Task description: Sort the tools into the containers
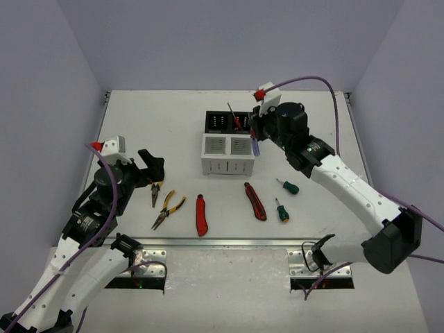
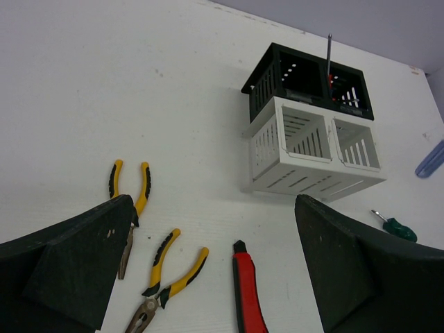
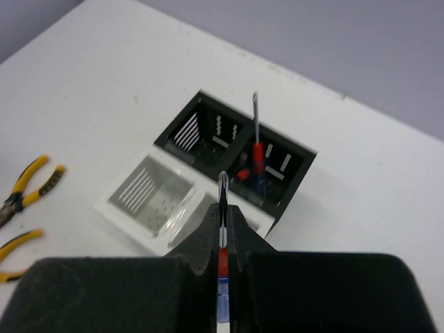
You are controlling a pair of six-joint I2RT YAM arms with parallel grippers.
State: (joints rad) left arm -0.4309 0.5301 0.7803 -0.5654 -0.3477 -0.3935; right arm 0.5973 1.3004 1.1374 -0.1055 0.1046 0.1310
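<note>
- Right gripper is clamped on a blue-handled screwdriver, pinching it about where shaft meets handle. The tip points away from the wrist.
- That screwdriver is held in the air at the right-hand end of the black container and white container, which stand touching on the table.
- A red-handled screwdriver stands tip-up in the black container's right compartment.
- Left gripper is spread wide and holds nothing, hanging near the pliers.
- Judgement: the screwdriver is light and rigid. Its thin, smooth steel shaft could roll or pivot between the pads, so the thicker handle looks the safer hold.
- Judgement: the utility knives look heavier and are best gripped mid-body.
</note>
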